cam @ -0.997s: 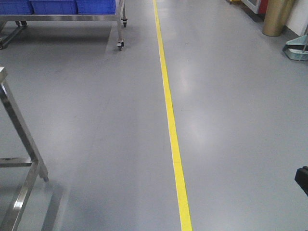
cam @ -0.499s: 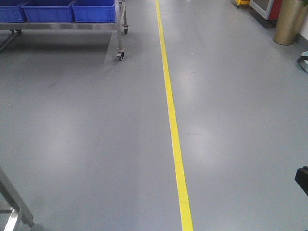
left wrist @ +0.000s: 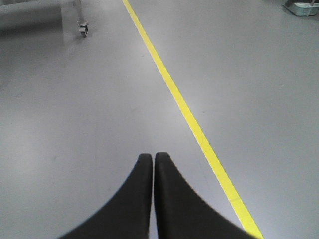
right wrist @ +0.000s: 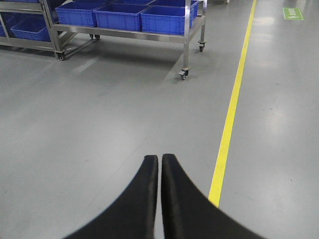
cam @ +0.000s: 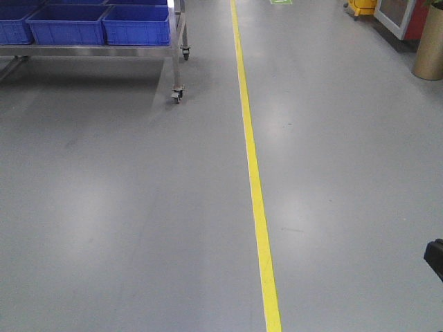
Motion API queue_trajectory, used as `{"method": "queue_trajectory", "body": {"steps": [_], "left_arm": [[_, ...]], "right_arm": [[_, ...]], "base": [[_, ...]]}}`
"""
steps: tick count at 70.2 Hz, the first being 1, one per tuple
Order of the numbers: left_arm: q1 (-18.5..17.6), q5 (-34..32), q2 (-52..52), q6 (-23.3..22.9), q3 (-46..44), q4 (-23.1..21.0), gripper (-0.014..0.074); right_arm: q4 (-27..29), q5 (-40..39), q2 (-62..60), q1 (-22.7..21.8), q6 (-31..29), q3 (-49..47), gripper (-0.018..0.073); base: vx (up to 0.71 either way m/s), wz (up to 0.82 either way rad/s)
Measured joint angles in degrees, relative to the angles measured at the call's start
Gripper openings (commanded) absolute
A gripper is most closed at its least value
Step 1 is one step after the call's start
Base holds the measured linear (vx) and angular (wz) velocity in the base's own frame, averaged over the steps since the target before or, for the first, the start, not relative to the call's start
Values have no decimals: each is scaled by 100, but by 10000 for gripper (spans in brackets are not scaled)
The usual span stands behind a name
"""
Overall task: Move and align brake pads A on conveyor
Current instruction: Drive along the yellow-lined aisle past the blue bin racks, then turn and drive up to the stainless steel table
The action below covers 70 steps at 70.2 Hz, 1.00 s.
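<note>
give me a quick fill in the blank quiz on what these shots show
The line along the floor is ____.
The bins on the wheeled steel rack are ____.
The left gripper and the right gripper both have jaws ____.
Missing words: yellow; blue; shut.

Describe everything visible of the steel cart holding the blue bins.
The steel cart is a shiny metal frame, a shelf on upright legs ending in small casters that rest on the grey floor. Its shelf carries blue bins side by side. It stands left of the yellow line, not touching it.
</note>
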Motion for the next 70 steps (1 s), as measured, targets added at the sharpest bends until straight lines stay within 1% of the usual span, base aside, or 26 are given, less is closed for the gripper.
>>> {"method": "queue_trajectory", "body": {"steps": [46,59,70], "left_arm": [[0,0,0,0,0,0,-6],[0,0,0,0,0,0,-6],[0,0,0,0,0,0,-6]], "right_arm": [[0,0,0,0,0,0,0],[0,0,0,0,0,0,0],[0,0,0,0,0,0,0]], "base": [[32,1],[19,22],[14,43]]}}
